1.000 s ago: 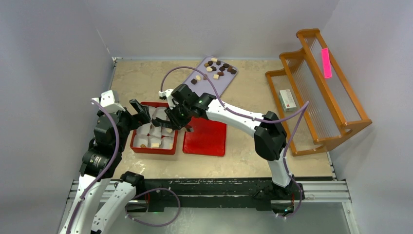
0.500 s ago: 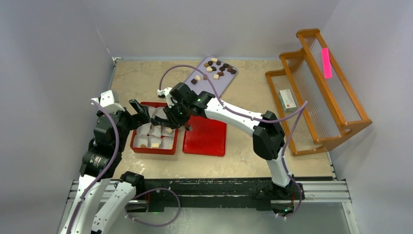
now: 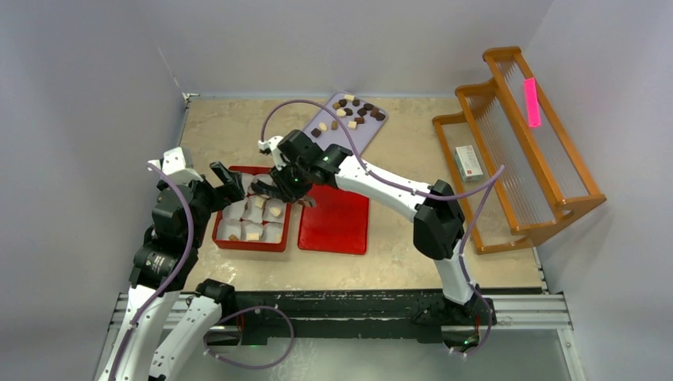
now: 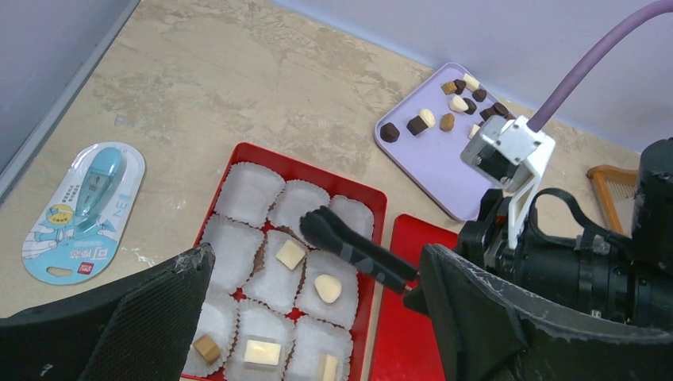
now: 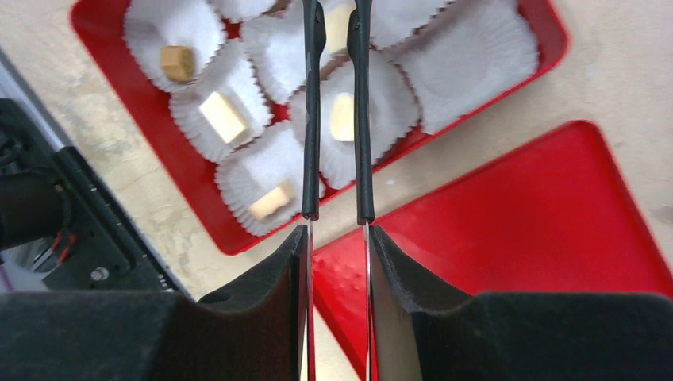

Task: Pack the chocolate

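On the table (image 3: 230,127), a box (image 3: 250,248) is set left of centre, with a lid (image 3: 337,226) laid just beside it on the right. The box is filled with cups (image 4: 248,193); chocolate (image 4: 290,254) is held in cups of the middle and near rows. Tongs (image 4: 353,252) are reached over the box from the right. Behind the lid a tray (image 3: 357,136) is placed, with more chocolate scattered on it. A rack (image 3: 548,182) is stood at the far right, with a carton (image 3: 470,163) on it. A packet (image 4: 83,202) is laid left of the box.

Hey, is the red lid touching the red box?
Apart. The right wrist view shows a strip of bare table between the box and the lid.
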Action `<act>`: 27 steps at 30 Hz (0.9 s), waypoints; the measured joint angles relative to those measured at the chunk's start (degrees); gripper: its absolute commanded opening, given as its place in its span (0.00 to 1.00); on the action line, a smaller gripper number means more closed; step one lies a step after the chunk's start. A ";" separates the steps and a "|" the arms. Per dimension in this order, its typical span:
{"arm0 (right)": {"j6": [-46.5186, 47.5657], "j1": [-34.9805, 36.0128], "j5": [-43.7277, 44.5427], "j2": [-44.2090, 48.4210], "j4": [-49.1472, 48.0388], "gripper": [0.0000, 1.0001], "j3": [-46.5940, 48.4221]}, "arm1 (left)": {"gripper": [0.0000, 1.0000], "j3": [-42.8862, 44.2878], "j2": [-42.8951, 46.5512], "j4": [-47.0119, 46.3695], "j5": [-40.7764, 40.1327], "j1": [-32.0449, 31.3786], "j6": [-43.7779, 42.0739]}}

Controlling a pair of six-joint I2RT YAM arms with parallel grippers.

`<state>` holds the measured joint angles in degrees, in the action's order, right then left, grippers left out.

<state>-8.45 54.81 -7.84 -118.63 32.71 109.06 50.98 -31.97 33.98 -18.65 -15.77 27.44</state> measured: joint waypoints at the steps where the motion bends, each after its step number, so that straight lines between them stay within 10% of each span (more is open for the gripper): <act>1: 0.50 -0.33 1.38 0.13 0.02 0.33 0.02 | 1.00 0.00 0.00 0.00 0.00 0.00 0.00; 27: 10.16 -20.20 14.12 -9.35 -3.08 0.38 8.28 | 0.99 -0.11 -0.07 -0.02 0.44 0.00 -0.02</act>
<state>1.72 34.61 6.28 -127.98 29.63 117.34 50.87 -32.03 33.95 -18.22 -15.77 27.42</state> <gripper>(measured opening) 0.377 0.994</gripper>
